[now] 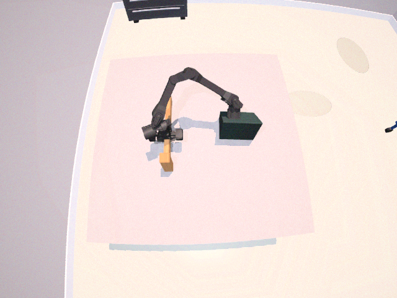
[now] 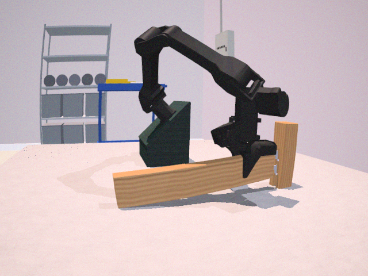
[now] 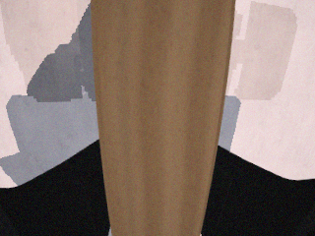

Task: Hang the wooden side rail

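Observation:
The wooden side rail (image 1: pixel 167 146) (image 2: pixel 178 182) (image 3: pixel 159 108) slopes: its far end rests on the table at the left in the exterior view, its hook end is raised beside the headboard post. My gripper (image 2: pixel 242 166) is shut on the rail near its hook end, one finger on each side. The headboard post (image 1: pixel 165 157) (image 2: pixel 286 154) stands upright. Two steel hooks, the upper (image 2: pixel 276 155) and the lower (image 2: pixel 275 169), show between the rail's end and the post. The pins and slot are hidden, so whether the hooks sit on the pins cannot be told.
The dark green base block (image 1: pixel 239 130) (image 2: pixel 169 139) carries the arm, to the right of the rail in the top view. The arm arches over from the block to the rail. A shelf rack and a blue bench (image 2: pixel 127 87) stand in the background.

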Tool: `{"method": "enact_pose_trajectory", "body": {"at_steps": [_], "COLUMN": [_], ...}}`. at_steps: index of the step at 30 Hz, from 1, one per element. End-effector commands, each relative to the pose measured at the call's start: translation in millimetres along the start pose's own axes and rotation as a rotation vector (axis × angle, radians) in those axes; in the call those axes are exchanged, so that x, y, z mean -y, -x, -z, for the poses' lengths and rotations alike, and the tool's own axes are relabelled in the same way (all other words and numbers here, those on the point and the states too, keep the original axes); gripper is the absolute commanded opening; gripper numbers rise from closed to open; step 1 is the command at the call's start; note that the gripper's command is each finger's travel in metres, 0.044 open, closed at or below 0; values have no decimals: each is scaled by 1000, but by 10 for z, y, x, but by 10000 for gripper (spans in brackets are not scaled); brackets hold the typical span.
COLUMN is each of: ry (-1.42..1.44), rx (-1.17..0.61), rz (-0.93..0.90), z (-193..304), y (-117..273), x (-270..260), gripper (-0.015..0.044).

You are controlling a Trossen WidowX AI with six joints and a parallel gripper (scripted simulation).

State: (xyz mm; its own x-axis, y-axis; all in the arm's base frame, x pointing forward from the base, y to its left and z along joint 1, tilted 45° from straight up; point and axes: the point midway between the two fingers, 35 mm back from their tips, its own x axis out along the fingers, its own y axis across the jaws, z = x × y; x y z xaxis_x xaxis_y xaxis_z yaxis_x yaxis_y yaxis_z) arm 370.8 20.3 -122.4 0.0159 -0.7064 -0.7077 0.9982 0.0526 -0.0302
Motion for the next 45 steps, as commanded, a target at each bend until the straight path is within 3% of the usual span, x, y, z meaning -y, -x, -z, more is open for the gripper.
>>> {"method": "enact_pose_trajectory", "body": {"at_steps": [1, 45], "ry": [3, 3], "rx": [-5, -5], "rz": [-14, -14], "z": [44, 84], "y": [54, 51], "x": [-17, -12], "gripper": [0, 0]}}
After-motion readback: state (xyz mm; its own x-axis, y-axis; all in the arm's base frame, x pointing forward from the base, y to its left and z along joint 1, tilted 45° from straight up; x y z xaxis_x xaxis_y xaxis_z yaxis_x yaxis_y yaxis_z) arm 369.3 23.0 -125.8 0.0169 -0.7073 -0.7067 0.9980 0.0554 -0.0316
